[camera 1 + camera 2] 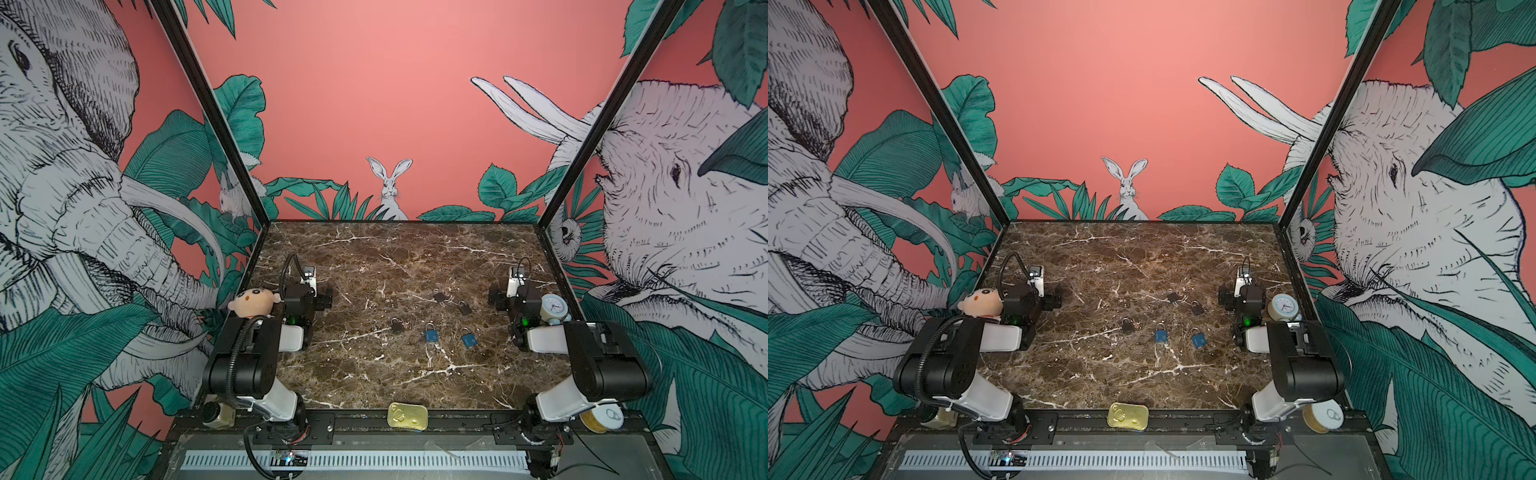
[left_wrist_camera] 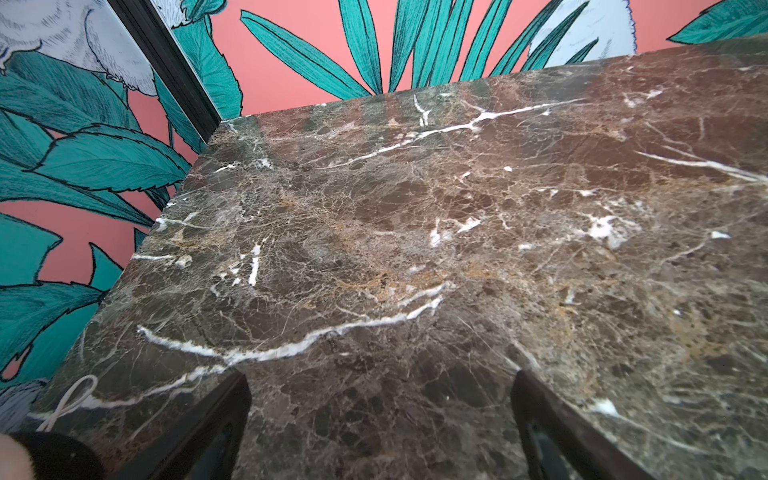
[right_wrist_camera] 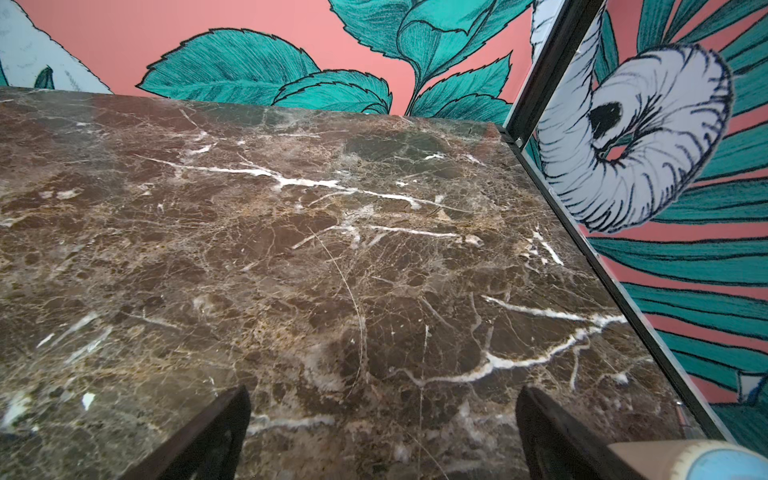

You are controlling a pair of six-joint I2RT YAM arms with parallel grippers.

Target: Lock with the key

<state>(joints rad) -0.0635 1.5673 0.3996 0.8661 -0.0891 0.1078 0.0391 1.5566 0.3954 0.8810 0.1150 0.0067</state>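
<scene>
Left tool (image 2: pixel 382 419) at nine o'clock and right tool (image 3: pixel 382 424) at three flanked the padlocks (image 1: pixel 431 334); both gaped released, empty, seemingly parked so either could reach across the desk (image 1: pixel 374 386).

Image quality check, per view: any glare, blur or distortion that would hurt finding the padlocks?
In both top views, wide-angle perspective splays the frame posts; black padlocks small, low-contrast on the dark marble table; blue padlocks stand out. Left wrist view: pink reflection washes the table's far edge; plush toy in the corner blurred. Right wrist view: same sheen; clock out of focus.
</scene>
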